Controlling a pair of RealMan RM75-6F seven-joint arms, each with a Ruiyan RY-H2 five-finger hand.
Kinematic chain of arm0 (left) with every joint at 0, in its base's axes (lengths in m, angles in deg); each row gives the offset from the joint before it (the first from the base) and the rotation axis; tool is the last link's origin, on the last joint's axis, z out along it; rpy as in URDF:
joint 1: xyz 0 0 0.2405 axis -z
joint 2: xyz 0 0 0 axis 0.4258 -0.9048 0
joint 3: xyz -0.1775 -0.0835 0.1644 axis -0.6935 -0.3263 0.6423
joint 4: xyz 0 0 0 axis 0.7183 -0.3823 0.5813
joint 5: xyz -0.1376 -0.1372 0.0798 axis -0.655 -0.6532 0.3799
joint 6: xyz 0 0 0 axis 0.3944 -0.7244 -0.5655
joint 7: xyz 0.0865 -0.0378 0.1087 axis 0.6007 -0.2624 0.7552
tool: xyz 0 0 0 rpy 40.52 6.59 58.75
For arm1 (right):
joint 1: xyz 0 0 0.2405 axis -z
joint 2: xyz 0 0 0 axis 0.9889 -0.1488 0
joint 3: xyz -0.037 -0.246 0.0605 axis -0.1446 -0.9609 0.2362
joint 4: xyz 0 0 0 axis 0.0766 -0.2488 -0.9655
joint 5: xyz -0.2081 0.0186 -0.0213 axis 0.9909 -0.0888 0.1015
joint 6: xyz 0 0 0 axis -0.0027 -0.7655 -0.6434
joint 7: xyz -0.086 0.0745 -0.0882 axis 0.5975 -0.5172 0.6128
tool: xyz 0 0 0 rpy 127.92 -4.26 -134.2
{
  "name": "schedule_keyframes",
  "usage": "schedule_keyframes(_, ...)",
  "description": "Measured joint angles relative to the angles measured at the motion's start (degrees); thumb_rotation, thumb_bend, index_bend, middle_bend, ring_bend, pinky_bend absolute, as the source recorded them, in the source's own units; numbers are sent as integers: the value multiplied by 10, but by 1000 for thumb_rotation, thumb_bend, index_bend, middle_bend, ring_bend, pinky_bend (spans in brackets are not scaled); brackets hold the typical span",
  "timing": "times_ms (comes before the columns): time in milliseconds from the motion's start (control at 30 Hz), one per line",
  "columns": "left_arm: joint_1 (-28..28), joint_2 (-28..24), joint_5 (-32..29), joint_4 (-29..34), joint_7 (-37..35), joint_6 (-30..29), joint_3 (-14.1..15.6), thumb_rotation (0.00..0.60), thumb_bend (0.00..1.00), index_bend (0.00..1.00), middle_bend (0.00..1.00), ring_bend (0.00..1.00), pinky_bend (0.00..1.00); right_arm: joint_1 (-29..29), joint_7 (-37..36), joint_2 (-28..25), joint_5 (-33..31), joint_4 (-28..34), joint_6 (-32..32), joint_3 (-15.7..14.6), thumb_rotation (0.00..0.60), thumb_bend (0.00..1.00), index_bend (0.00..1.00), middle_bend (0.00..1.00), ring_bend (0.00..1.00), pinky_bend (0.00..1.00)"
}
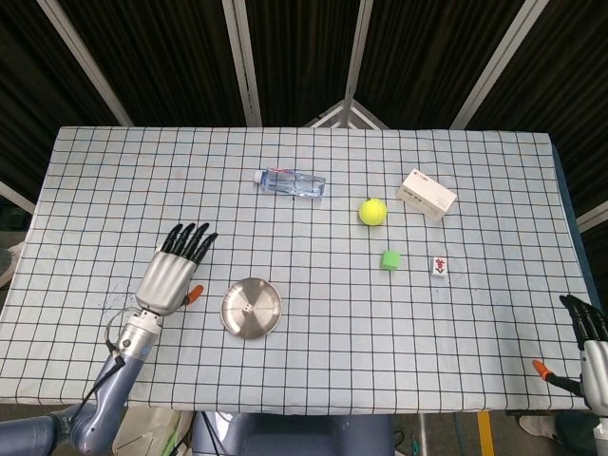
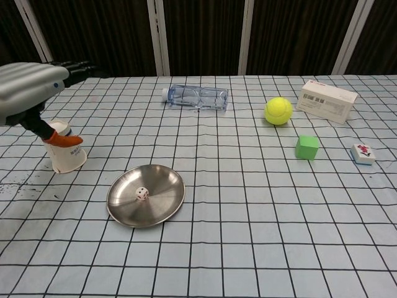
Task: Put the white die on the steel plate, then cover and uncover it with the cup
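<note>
White cup (image 2: pixel 65 155) seen from chest, left hand (image 1: pixel 174 269) hides it overhead

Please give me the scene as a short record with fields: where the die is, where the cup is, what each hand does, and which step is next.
die: white die lies in the steel plate, uncovered
cup: cup stands upside down on the table, left of the plate
left hand: left hand is above the cup, fingers extended, holding nothing
right hand: right hand is at the table's near right edge, idle
next step: probably grasp the cup and cover the die
</note>
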Motion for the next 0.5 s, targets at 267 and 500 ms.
schedule_keyframes(267,18,-35,-118,0,37,55,-32,600,342,143,60,0,30,-1,3,1,-3,-1,3,0,600,42,116,125,115,15)
schedule_keyframes(500,56,-72,-253,6,84,130,-52,600,342,166,61,0,30,-4,11,4,-5,-2,9,1,600,41,116,124,115,16)
